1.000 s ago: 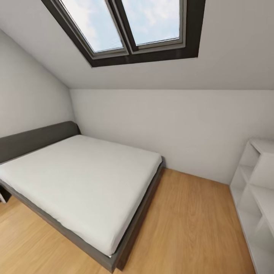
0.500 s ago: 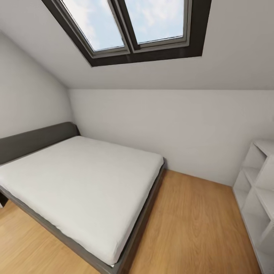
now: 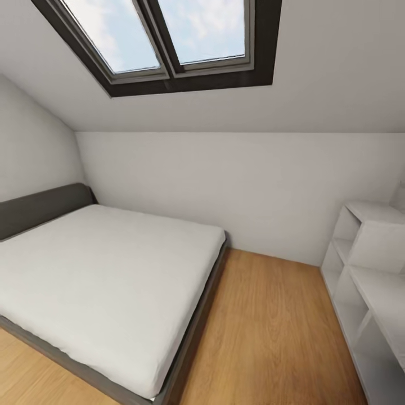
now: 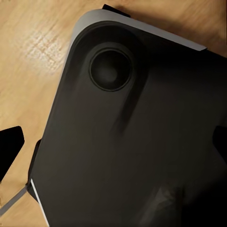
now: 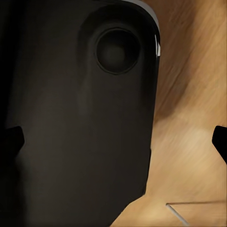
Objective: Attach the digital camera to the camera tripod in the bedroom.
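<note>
A low grey bed [image 3: 107, 281] and a white shelf unit [image 3: 365, 270] stand on the wood plank floor [image 3: 270, 332].

In the left wrist view, the left gripper [image 4: 113, 144] points down at the robot's own dark base [image 4: 142, 156]. Its two black fingertips [image 4: 9, 149] sit at opposite edges of the picture, spread wide. The base has a rounded corner and a round recess. In the right wrist view, the right gripper [image 5: 116, 139] also hangs over the base [image 5: 71, 142], with its fingertips [image 5: 220, 139] just as far apart.
</note>
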Motion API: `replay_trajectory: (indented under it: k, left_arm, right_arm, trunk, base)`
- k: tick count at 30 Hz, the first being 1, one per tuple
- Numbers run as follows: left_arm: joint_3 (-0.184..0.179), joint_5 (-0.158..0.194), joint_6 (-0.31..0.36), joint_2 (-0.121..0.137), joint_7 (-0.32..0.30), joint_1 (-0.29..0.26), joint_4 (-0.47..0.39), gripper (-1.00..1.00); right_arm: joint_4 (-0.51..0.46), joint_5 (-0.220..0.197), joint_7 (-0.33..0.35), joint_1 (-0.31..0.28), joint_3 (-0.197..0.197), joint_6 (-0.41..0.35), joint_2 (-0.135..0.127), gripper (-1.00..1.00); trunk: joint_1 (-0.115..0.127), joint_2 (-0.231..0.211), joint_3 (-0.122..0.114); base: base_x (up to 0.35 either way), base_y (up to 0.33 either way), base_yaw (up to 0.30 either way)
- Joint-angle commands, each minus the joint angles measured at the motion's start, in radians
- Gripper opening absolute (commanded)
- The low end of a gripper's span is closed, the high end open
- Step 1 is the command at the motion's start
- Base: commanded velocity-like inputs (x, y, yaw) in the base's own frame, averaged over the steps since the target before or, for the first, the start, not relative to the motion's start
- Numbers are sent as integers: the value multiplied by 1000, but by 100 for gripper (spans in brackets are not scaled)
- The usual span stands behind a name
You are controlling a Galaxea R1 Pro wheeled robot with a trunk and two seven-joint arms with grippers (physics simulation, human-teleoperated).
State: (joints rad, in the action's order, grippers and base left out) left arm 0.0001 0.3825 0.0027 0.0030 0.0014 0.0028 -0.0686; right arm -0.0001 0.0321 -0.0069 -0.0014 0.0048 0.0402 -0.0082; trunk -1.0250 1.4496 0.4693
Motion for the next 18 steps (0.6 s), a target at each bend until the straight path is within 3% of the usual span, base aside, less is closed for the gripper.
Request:
replay_trajectory:
  k: [1, 12, 18]
  left_arm:
    - [1, 6, 0, 0, 0, 0, -1, 100]
    - [3, 8, 0, 0, 0, 0, -2, 100]
    - [-2, 5, -1, 0, 0, 0, -3, 100]
  right_arm:
    - [0, 3, -1, 0, 0, 3, 0, 100]
    - [0, 2, -1, 0, -1, 3, 1, 100]
    - [0, 2, -1, 0, -2, 3, 0, 100]
  trunk:
    - [0, 0, 1]
    - [0, 0, 1]
    - [0, 0, 1]
  base:
    - [0, 0, -239]
    - [0, 4, -240]
    - [0, 159, -242]
